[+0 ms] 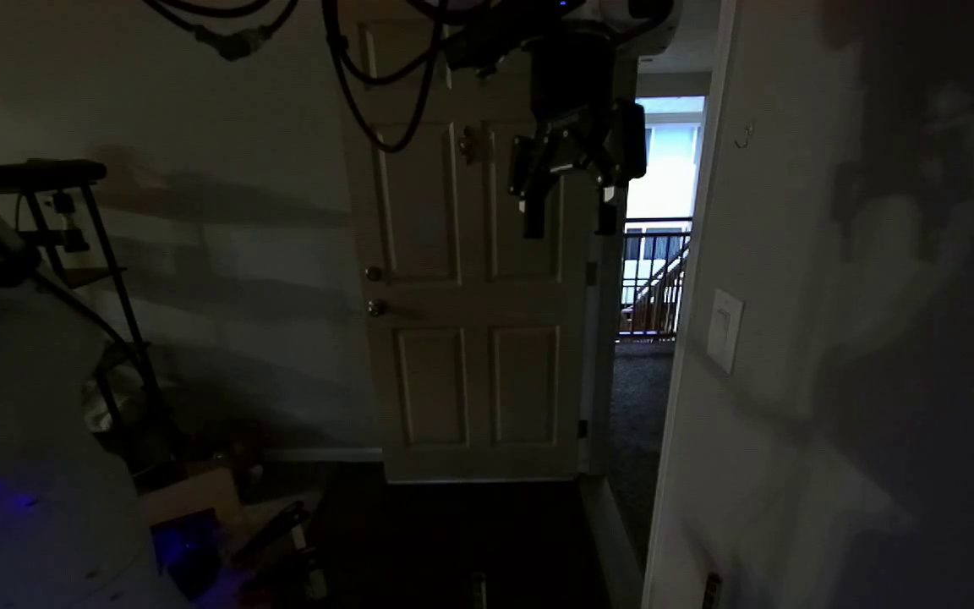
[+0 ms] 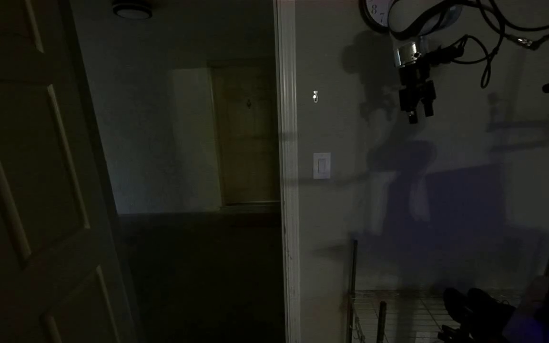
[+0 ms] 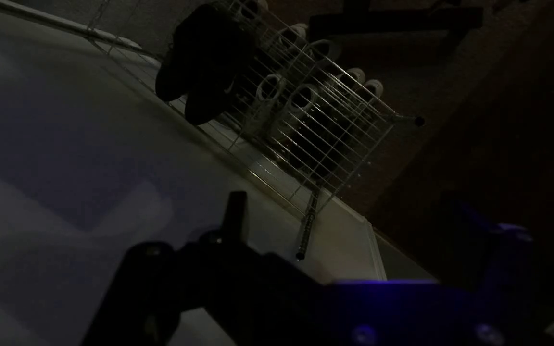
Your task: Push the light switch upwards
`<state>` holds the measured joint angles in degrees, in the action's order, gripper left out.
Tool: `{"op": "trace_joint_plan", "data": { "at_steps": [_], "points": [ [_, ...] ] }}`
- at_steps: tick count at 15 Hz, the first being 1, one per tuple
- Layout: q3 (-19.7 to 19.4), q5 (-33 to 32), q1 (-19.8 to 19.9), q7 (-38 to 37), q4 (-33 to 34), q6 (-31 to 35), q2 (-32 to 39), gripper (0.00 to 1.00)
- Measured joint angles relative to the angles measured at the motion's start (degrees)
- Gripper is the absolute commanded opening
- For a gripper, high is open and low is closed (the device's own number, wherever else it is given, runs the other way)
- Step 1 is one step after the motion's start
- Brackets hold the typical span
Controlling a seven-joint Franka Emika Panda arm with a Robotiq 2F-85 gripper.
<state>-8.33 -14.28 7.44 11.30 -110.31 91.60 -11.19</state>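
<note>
The light switch (image 1: 725, 330) is a small pale upright plate on the wall beside the doorway. It also shows in an exterior view (image 2: 321, 166), with a rocker in its middle. Its rocker position cannot be told in the dim light. My gripper (image 1: 570, 224) points down with its two black fingers apart and nothing between them. It also shows in an exterior view (image 2: 421, 115), higher than the switch and off to its side, apart from it. In the wrist view the gripper (image 3: 349, 202) is dark, its right finger barely visible. The switch is out of the wrist view.
A panelled door (image 1: 474, 304) stands behind the gripper. A small hook (image 2: 315, 96) is on the wall above the switch. A wire rack (image 3: 349, 125) with several shoes stands low against the wall. Black cables (image 1: 385, 80) hang from the arm. A clock (image 2: 377, 13) is partly seen.
</note>
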Motion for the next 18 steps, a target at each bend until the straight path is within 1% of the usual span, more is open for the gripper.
{"op": "trace_joint_plan", "data": {
  "at_steps": [1,2,7,11,12,14,16,17,18],
  "points": [
    [0.0,0.0,0.0,0.0,0.0,0.0,0.0,0.75],
    [0.0,0.0,0.0,0.0,0.0,0.0,0.0,0.74],
    [0.1,0.6,-0.5,0.0,0.0,0.3,0.9,0.40],
    [0.4,1.8,-1.8,0.0,0.0,2.3,4.8,0.15],
    [0.7,2.2,-2.1,0.0,0.0,3.4,6.3,0.08],
    [1.3,2.8,-2.5,0.0,0.0,5.7,9.2,0.02],
    [2.0,2.8,-2.5,-0.1,0.0,8.0,12.0,0.00],
    [2.2,2.8,-2.5,-0.2,0.0,9.0,13.3,0.00],
    [2.2,2.8,-2.5,-0.4,0.0,10.1,14.4,0.03]
  ]
}}
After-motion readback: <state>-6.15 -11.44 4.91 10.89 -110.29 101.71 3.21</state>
